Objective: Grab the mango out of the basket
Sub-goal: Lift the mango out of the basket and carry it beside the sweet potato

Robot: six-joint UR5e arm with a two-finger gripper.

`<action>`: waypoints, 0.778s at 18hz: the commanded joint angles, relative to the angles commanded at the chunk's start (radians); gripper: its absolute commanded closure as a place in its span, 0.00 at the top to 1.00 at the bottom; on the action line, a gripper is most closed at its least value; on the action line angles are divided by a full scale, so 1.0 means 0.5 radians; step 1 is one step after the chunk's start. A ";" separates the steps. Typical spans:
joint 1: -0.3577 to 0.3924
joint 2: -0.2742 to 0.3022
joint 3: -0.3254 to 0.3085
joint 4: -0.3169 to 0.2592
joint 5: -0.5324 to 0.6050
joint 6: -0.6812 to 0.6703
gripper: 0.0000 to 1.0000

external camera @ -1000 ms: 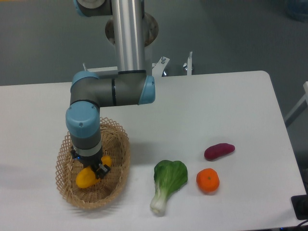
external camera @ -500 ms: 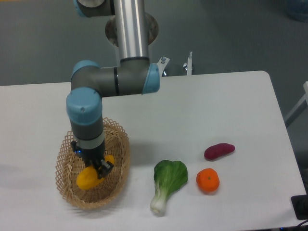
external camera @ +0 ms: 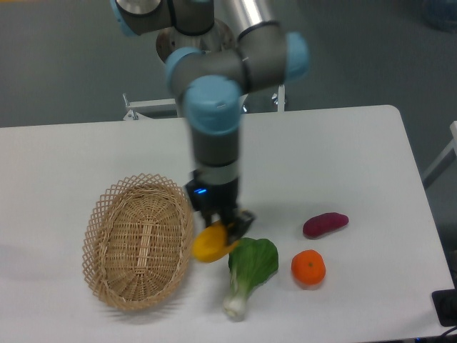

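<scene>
The yellow-orange mango [external camera: 209,244] hangs just right of the basket [external camera: 138,240], close above the table, with my gripper [external camera: 223,230] shut on its upper right end. The tan wicker basket lies at the left front with nothing inside it. My arm comes down from the top of the view, and its wrist hides the upper part of the fingers.
A green bok choy [external camera: 248,271] lies right beside and below the mango. Farther right are a round orange tangerine [external camera: 308,268] and a purple sweet potato [external camera: 325,224]. The table's right edge runs near x 600.
The arm has lifted the mango out of the basket and carried it to the right, past the basket's rim, toward the bok choy. The basket now holds nothing.
</scene>
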 joint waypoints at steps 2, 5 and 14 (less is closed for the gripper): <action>0.151 0.000 0.003 -0.022 -0.006 0.193 0.42; 0.353 -0.015 0.012 -0.025 -0.003 0.503 0.42; 0.519 0.000 0.028 -0.138 0.003 0.746 0.42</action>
